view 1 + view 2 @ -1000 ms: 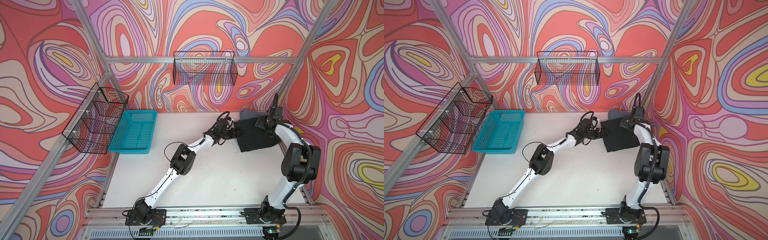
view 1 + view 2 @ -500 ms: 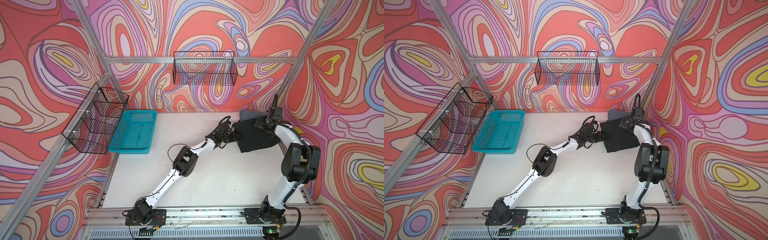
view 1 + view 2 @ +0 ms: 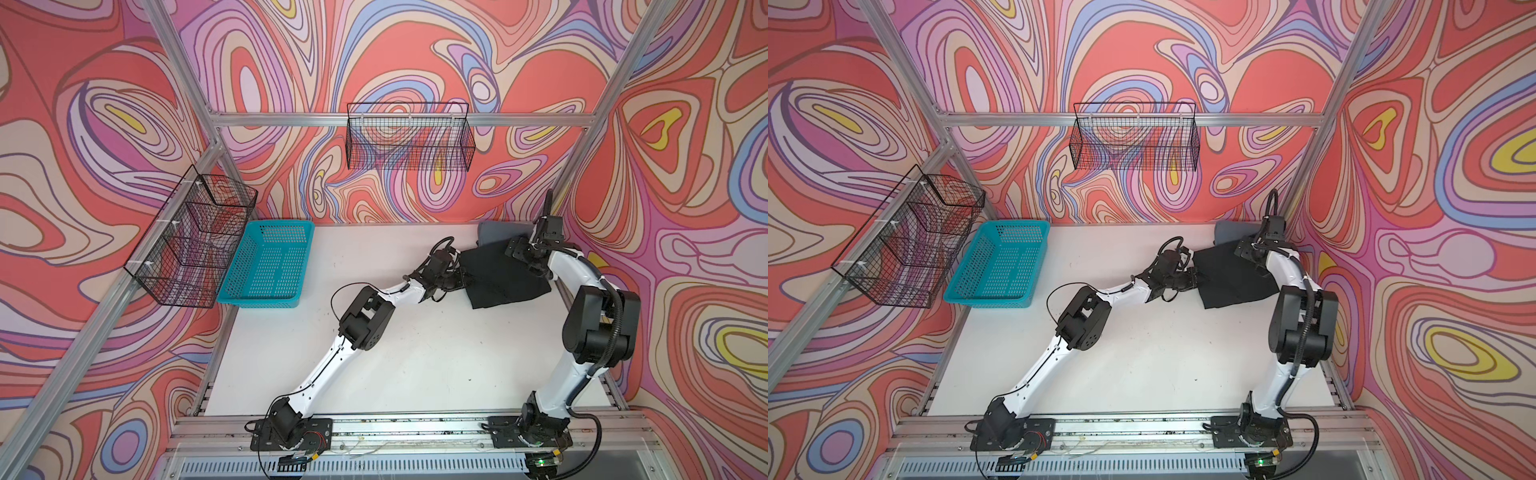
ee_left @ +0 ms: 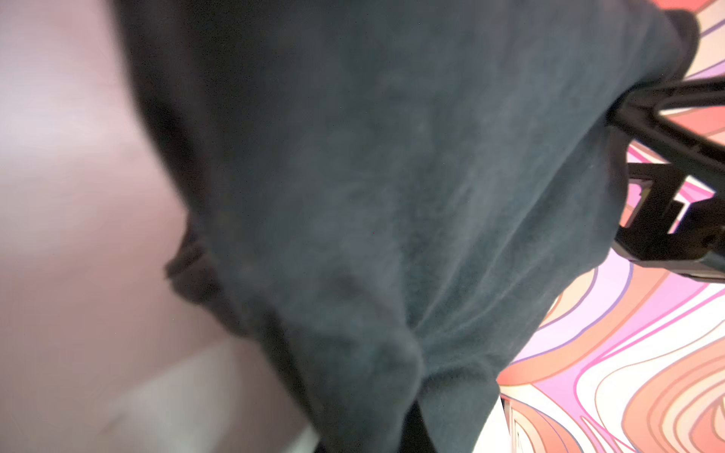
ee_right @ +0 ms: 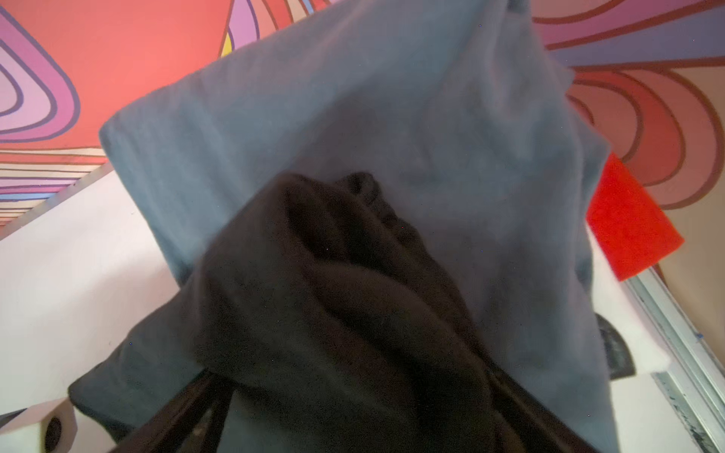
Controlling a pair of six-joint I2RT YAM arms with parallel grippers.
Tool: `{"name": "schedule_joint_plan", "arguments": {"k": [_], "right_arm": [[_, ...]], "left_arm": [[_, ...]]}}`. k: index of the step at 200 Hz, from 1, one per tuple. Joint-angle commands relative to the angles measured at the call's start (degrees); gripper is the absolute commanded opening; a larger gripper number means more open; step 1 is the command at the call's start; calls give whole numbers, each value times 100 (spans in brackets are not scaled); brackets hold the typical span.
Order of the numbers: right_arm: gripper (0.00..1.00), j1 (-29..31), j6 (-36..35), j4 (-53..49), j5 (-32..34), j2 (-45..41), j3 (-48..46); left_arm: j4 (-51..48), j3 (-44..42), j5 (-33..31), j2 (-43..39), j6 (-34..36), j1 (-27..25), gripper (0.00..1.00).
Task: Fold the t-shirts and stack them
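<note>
Left gripper (image 3: 459,279) clamped on black t-shirt's (image 3: 500,277) 9 o'clock edge; right gripper (image 3: 516,250) spread apart at its 1 o'clock corner.

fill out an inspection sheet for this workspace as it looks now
surface: white table, a few dark specks
job's things: black t-shirt at far right, partly lying over slate-grey t-shirt; red cloth beside the grey one in the right wrist view
clutter: turquoise basket at far left
grippers: left gripper shut on black t-shirt's edge; right gripper open, bunched black cloth between its jaws
cables: cable loops on left arm, hose on right arm, no snag seen
surroundings: wire baskets on back and left walls, swirl-patterned walls
</note>
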Motion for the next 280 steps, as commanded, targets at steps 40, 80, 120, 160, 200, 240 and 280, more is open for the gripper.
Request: {"name": "schedule_joint_plan", "arguments": {"k": [40,80,120,160,200,240,280], "right_arm": [[98,-9,-92,-318,58,198,222],[98,-9,-171,-149,73,-102,-7],[98,115,96,-116,-923,-454,-461],[98,468,340,-130,-1231,-1290,-1366],[98,962,799,111,-1710,-2116,-2365],[98,1785,1535,1312,-2511,-1938,-2849],[98,2255,2006,2391,-2539,-1012,-2724]], "left_arm": [[-500,-1200,216,-1329,499,732,0],[-1720,-2023,-63,-2222,1241,923,0],[-2779,-2787,-190,-2887,1662,1338,0],[-3209,-3899,-432,-3603,1997,1749,0],[-3441,-4609,-925,-3891,2251,2364,0],[-4228,-3878,-2147,-3618,2771,2627,29],[-4666,-3302,-2983,-3498,2901,2630,74]]}}
